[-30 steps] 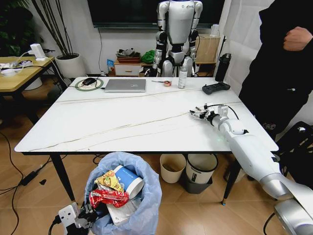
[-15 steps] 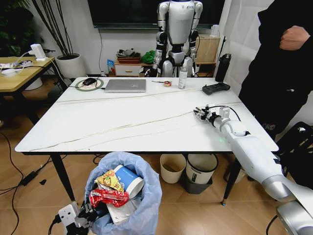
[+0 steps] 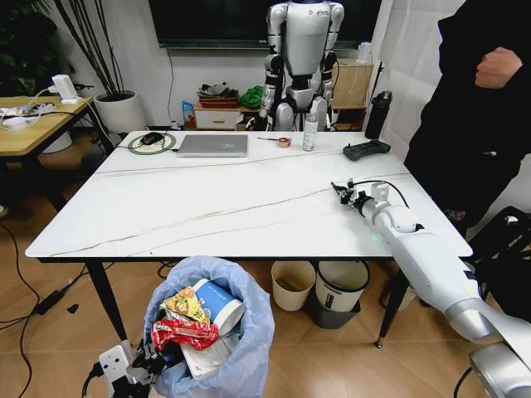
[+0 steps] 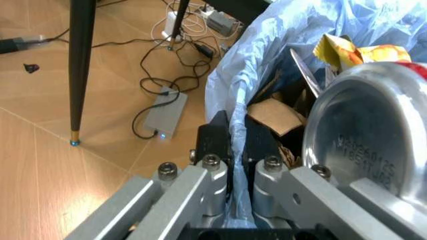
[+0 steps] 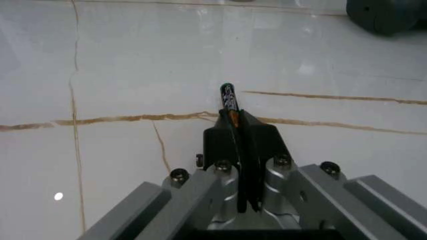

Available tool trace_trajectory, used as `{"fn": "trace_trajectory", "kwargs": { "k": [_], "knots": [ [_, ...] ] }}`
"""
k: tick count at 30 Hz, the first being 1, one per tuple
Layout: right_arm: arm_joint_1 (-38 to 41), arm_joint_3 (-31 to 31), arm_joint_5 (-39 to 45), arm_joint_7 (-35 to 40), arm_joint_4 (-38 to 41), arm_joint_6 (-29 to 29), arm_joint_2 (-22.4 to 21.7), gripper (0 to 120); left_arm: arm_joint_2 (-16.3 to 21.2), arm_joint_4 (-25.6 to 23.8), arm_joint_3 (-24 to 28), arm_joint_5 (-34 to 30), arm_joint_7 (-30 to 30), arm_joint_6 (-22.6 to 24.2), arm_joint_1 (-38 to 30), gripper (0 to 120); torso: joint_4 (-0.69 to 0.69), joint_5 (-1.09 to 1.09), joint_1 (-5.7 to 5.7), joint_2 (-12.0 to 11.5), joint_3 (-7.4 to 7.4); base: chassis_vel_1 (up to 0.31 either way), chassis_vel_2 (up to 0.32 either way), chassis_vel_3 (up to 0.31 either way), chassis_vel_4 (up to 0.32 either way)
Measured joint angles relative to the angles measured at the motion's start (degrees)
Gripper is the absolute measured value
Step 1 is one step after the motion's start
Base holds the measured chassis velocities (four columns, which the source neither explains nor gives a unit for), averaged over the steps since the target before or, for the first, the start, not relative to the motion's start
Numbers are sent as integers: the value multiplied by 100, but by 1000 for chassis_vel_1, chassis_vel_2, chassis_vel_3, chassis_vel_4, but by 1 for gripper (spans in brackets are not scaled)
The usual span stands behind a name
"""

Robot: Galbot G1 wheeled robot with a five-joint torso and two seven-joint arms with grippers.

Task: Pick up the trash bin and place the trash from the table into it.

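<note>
The trash bin (image 3: 211, 327), lined with a crinkly light-blue bag, stands on the floor in front of the table (image 3: 207, 207). My left gripper (image 3: 139, 365) is shut on its rim; in the left wrist view the bag's edge (image 4: 235, 107) runs between the left gripper's (image 4: 238, 145) black fingers. Trash lies in the bin: a blue-and-white cup (image 3: 217, 303), a red wrapper (image 3: 184, 333), a yellowish wrapper (image 3: 184, 305) and brown paper (image 4: 273, 112). My right gripper (image 3: 340, 191) is low over the table's right side, shut (image 5: 231, 120) on a small cylindrical battery.
At the table's far side lie a silver laptop (image 3: 213, 145), a mouse (image 3: 151, 138), a spray bottle (image 3: 309, 131) and a black controller (image 3: 366, 149). Two other bins (image 3: 293, 284) (image 3: 342, 290) stand under the table. A person (image 3: 473, 124) stands at the right. Cables (image 4: 160, 75) lie on the floor.
My right gripper has shifted slightly to the right over the table and its fingers have drawn together. The bin and my left gripper have not moved.
</note>
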Motion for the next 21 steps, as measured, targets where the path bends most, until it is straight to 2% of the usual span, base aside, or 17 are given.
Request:
{"fn": "trace_trajectory", "kwargs": {
  "k": [2,5,6,7,9,11,12,13,14,15,17,21],
  "knots": [
    [-46,37,37,13,106,-14,-36,0,4,10,4,0,-1,0,-2,0,1,2,0,0,1,0,0,0,0],
    [-308,176,734,78,977,-182,-338,0,12,14,19,-6,-3,1,-12,0,-3,9,5,-6,7,0,0,0,0],
    [-308,176,734,78,977,-182,-338,0,12,14,19,-6,-3,1,-12,0,-3,9,5,-6,7,0,0,0,0],
    [-391,226,980,95,1306,-208,-442,0,11,14,23,-10,-3,1,-17,0,-2,7,6,-5,6,0,0,0,0],
    [-776,301,1732,160,2531,-273,-824,0,38,14,25,-28,-2,2,-27,0,-2,-4,1,-3,1,0,0,0,0],
    [-1140,308,2188,239,3638,-340,-1095,0,60,14,21,-31,-3,3,-21,0,-2,7,3,-4,3,0,0,0,0],
    [-1140,308,2188,239,3638,-340,-1095,0,60,14,21,-31,-3,3,-21,0,-2,7,3,-4,3,0,0,0,0],
    [-1342,321,2404,293,4237,-380,-1207,0,71,13,20,-33,-3,3,-17,0,-1,5,2,-4,2,0,0,0,0],
    [-1514,326,2565,354,4717,-421,-1287,0,77,13,16,-36,-3,4,-13,0,-2,-8,0,-2,0,0,0,0,0],
    [-1739,293,2719,449,5311,-477,-1363,0,80,10,7,-37,-2,4,-6,0,-2,-5,-1,-1,-1,0,0,0,0],
    [-1977,134,2887,579,6047,-535,-1397,0,79,-3,0,-37,-4,4,13,0,0,6,1,-2,1,0,0,0,0],
    [-2113,-277,3111,787,6808,-616,-1373,0,77,-4,-11,-38,-3,5,27,0,-1,-3,0,-1,0,0,0,0,0]
  ]
}}
